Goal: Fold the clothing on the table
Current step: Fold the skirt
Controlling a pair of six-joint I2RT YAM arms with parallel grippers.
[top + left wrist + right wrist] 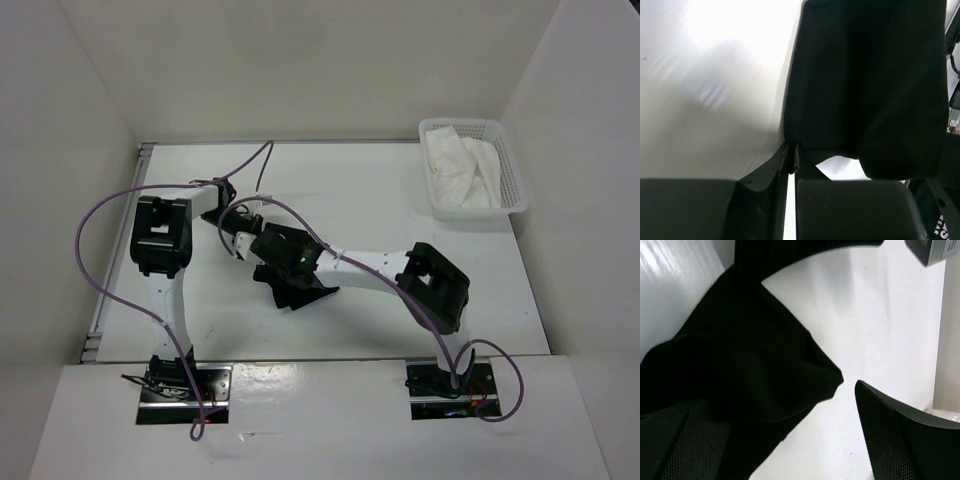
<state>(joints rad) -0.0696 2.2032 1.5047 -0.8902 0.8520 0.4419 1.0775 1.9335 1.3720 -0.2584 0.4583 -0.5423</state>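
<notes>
The black clothing (296, 292) hangs bunched over the middle of the white table (380, 190), where both arms meet. In the left wrist view, my left gripper (791, 157) is shut on an edge of the clothing (865, 90), which hangs in dark folds in front of it. In the top view the left gripper (243, 240) sits just left of the right wrist. My right gripper (283, 272) is above the fabric. Its jaws stand wide open (785, 407); the clothing (740, 360) drapes over its left finger, and the right finger (900, 440) is bare.
A white mesh basket (516, 190) holding a white cloth (460, 170) stands at the table's far right corner. White walls close in the back and both sides. Purple cables loop from both arms. A metal rail (110, 300) runs along the left edge.
</notes>
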